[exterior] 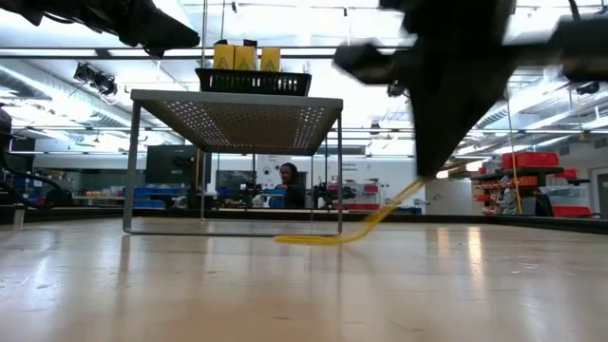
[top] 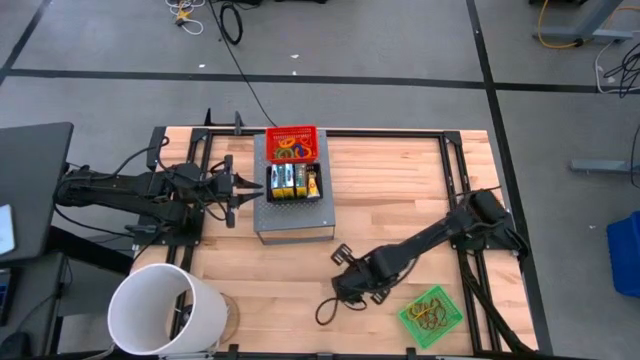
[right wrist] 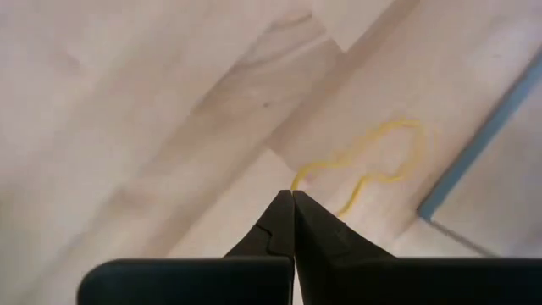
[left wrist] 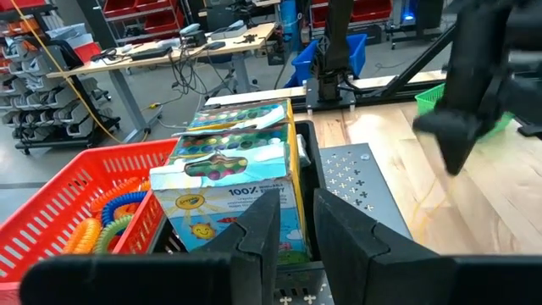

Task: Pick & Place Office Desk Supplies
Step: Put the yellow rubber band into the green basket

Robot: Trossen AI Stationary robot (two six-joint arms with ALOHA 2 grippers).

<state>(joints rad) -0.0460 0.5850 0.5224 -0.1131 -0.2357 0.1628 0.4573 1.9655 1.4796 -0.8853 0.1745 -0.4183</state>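
Right wrist view showed the right tool (right wrist: 293, 196) pressed together on one end of a yellow rubber band (right wrist: 373, 165) that trailed onto the wooden table (right wrist: 127, 102). The left tool (left wrist: 292, 224), slightly spread and empty, hovered beside the crayon boxes (left wrist: 233, 182) in the black tray.

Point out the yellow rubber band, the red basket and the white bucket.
yellow rubber band (right wrist: 383, 161): right wrist view, on the strand of its loop.
red basket (top: 291, 132): high view, on its far rim.
white bucket (top: 205, 311): high view, on its outer wall.

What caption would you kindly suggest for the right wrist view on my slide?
Right gripper shut on one end of a yellow rubber band that trails across the wooden table.
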